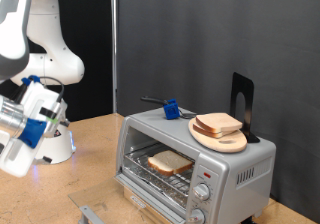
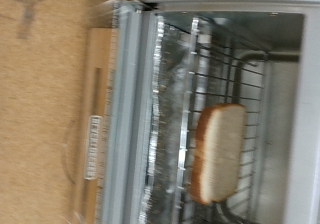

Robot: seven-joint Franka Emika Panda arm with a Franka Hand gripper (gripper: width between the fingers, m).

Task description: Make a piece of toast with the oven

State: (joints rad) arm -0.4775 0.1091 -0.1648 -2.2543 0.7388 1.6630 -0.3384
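Observation:
The silver toaster oven (image 1: 236,170) stands on the wooden table at the exterior view's right, with its glass door (image 1: 93,214) folded down open. A slice of pale bread, the piece of toast (image 1: 170,163), lies on the wire rack inside. In the wrist view the toast (image 2: 220,152) lies on the rack behind the oven's front frame (image 2: 130,104) and the lowered door (image 2: 92,114). My gripper (image 1: 14,160) hangs at the exterior view's left edge, well away from the oven and holding nothing that shows. Its fingers do not show in the wrist view.
A round wooden plate (image 1: 232,142) with more bread slices (image 1: 218,123) sits on top of the oven, beside a blue object (image 1: 171,110) and a black stand (image 1: 243,99). Two knobs (image 1: 203,192) and a red light (image 1: 203,174) are on the oven's front. A dark curtain hangs behind.

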